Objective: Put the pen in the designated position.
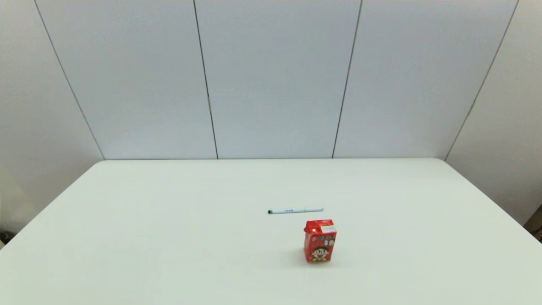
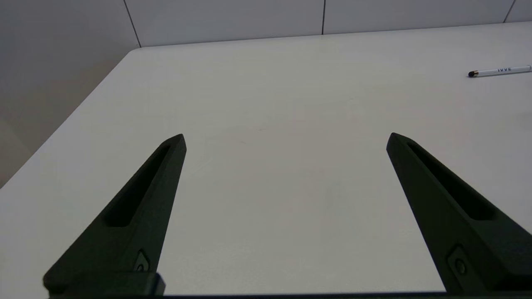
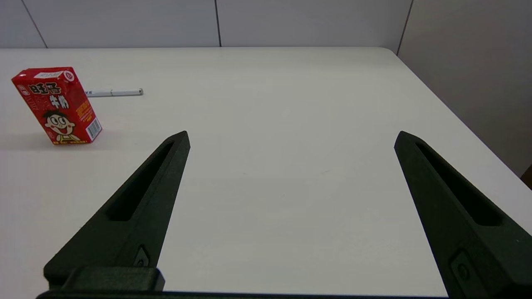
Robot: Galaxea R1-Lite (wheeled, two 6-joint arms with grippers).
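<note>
Your counter carries a red carton, upright. The left gripper and right gripper hover low, spread wide, empty. The pen lies flat, well beyond both, just behind the carton.

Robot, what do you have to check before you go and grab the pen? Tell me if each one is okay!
1. Pen lies flat and free on the table: ok.
2. Red carton stands apart from the pen, not touching it: ok.
3. Left tool open and holding nothing: ok.
4. Right tool open and holding nothing: ok.
5. Either tool close to the pen: not ok, both hang over bare table.
6. Marked spot for the pen: cannot tell, no mark shows.
</note>
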